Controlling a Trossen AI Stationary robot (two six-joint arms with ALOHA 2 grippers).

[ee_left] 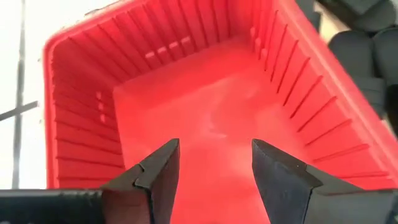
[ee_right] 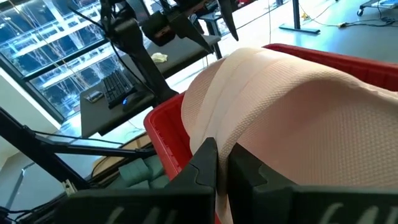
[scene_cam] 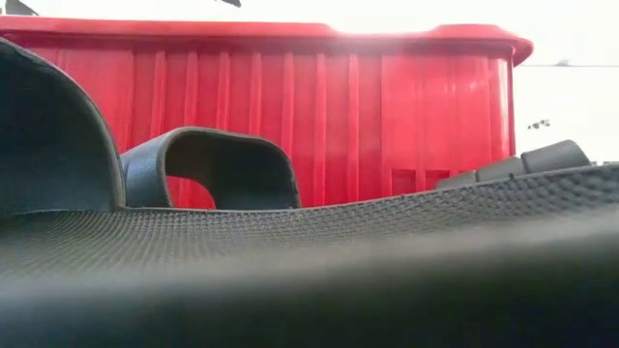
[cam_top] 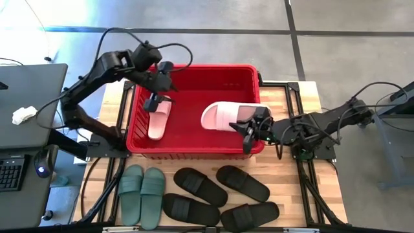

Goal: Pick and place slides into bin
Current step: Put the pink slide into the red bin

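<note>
The red bin (cam_top: 194, 145) stands mid-table. One pale pink slide (cam_top: 158, 120) lies flat on the bin's floor by its left wall. My left gripper (cam_top: 155, 100) hovers above that slide, open (ee_left: 214, 168), with nothing between its fingers. A second pink slide (cam_top: 223, 116) hangs over the bin's right half, and my right gripper (cam_top: 249, 129) is shut on it. A sage green pair (cam_top: 142, 194) and several black slides (cam_top: 220, 194) lie on the table in front of the bin. My right gripper pinches the pink slide by the edge of its wide strap (ee_right: 208, 134) between its two fingers (ee_right: 249, 165). The fingers come nearly level from the table's right side. The slide is held up above the bin's rim (ee_right: 163, 124), stretching away toward the bin's middle.
A dark desk with a keyboard (cam_top: 11, 175) and a mouse (cam_top: 40, 169) stands left of the table. In the low view a black slide (scene_cam: 208, 164) and a black sole (scene_cam: 309, 251) lie close before the bin's wall (scene_cam: 387, 116). Cables trail by both arm bases.
</note>
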